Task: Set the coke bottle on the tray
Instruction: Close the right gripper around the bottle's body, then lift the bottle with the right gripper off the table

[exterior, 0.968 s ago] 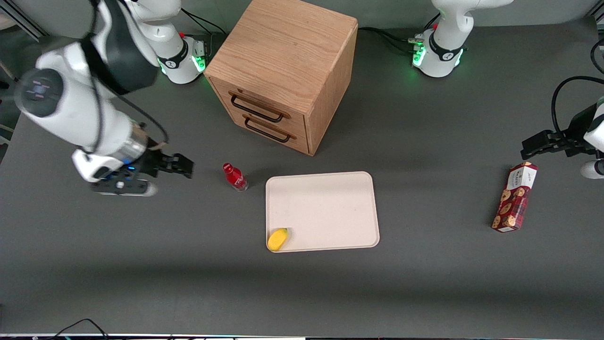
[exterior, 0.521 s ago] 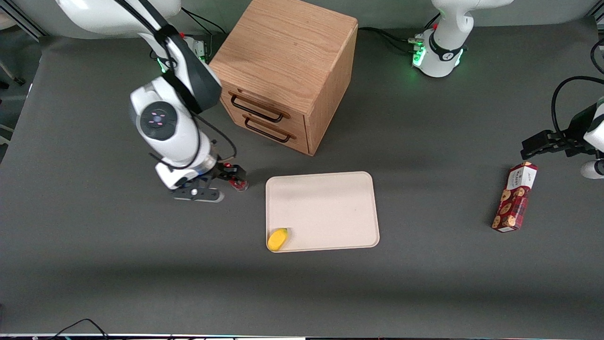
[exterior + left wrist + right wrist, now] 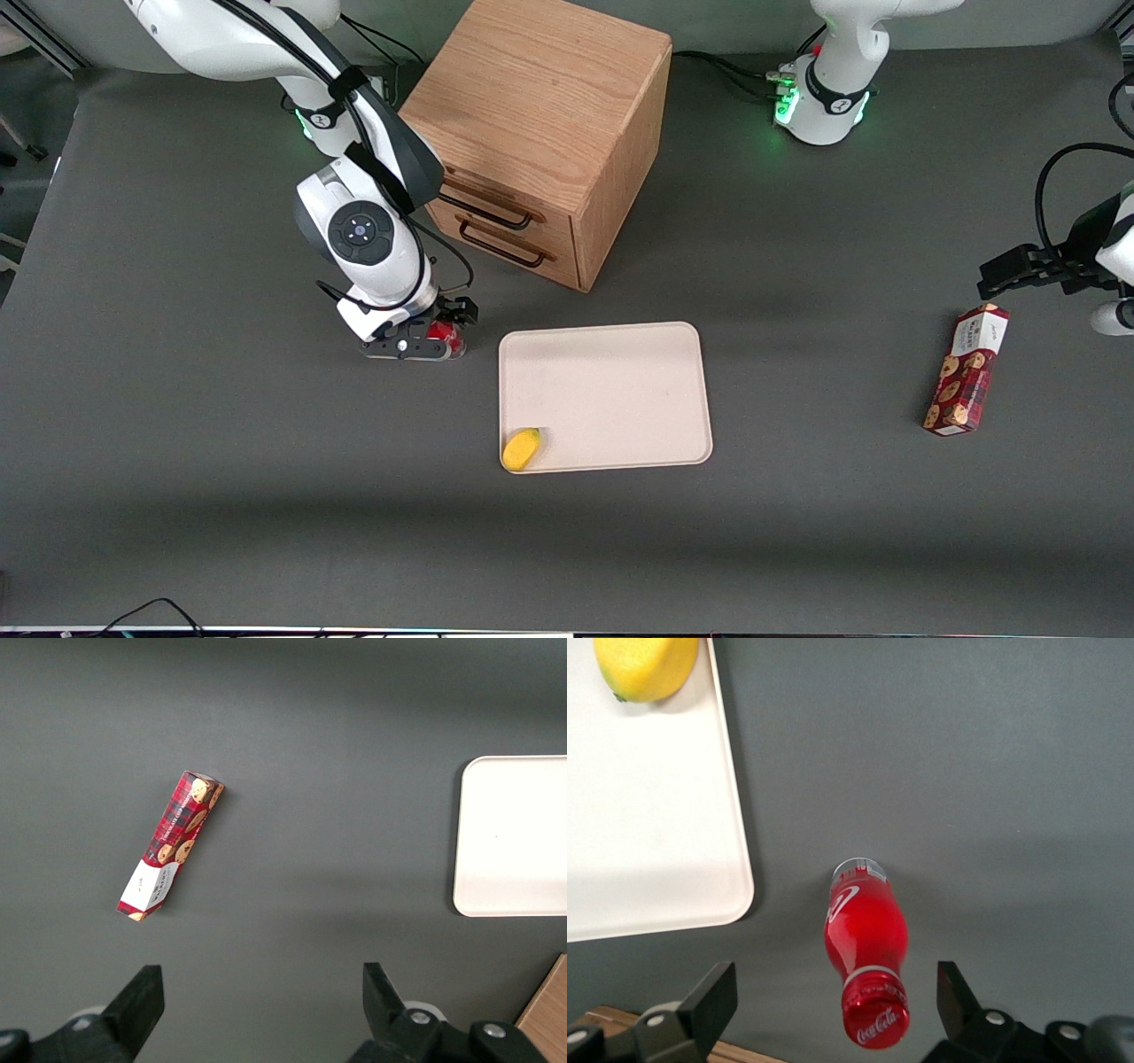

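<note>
Jaws: the gripper (image 3: pixel 440 334) hangs well above the table, its two fingers (image 3: pixel 713 997) spread wide, one on each side of the bottle, touching nothing and holding nothing.
Bottle: the coke bottle (image 3: pixel 866 961) stands upright on the table between the open jaws, with gaps on both sides; in the front view only a bit of red (image 3: pixel 446 333) shows under the wrist.
Bottle axis: long axis vertical, red cap up toward the wrist camera, clear base down on the table.
Tray: the tray (image 3: pixel 605 394) lies flat just beside the jaws, toward the parked arm's end; a strip of bare table separates its nearest rounded corner (image 3: pixel 740 904) from the bottle.
Lemon: a lemon (image 3: pixel 521 448) sits in the tray corner nearest the front camera; the rest of the tray surface is bare.
Cabinet: the drawer cabinet (image 3: pixel 532 133) stands near the jaws, farther from the front camera.
Cookie box: a cookie box (image 3: pixel 966 369) lies well apart, at the parked arm's end.
Table: the dark table (image 3: pixel 266 496) is open around the jaws on the side nearer the front camera.
</note>
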Robot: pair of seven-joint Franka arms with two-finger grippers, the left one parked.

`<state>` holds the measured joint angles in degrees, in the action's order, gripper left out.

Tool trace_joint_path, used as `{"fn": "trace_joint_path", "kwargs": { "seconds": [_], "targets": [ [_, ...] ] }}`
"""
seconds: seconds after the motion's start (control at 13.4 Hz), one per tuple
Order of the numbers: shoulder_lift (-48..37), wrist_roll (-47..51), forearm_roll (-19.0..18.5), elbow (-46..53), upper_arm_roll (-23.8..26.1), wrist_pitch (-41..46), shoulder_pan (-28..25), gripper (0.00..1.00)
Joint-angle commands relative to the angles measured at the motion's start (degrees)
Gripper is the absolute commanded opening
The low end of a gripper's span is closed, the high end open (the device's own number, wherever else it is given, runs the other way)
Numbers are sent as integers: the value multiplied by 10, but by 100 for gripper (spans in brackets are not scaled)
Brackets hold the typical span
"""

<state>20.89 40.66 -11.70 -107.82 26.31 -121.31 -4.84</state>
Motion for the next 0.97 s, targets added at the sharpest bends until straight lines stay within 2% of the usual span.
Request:
{"fn": "trace_joint_path", "kwargs": {
  "seconds": [0.0,0.3,0.37,0.6,0.67,0.74,0.89],
  "targets": [
    [-21,16,-14,-38,2,-32,3,100],
    [-23,14,-15,-53,2,-35,4,99],
    [-23,13,-15,-53,2,-35,7,96],
    [-23,11,-16,-53,1,-35,11,72],
    [-23,11,-16,-53,0,-35,11,57],
    [-23,11,-15,-53,-1,-35,11,47],
    [-23,11,-15,-55,-1,-35,11,37]
  ]
}}
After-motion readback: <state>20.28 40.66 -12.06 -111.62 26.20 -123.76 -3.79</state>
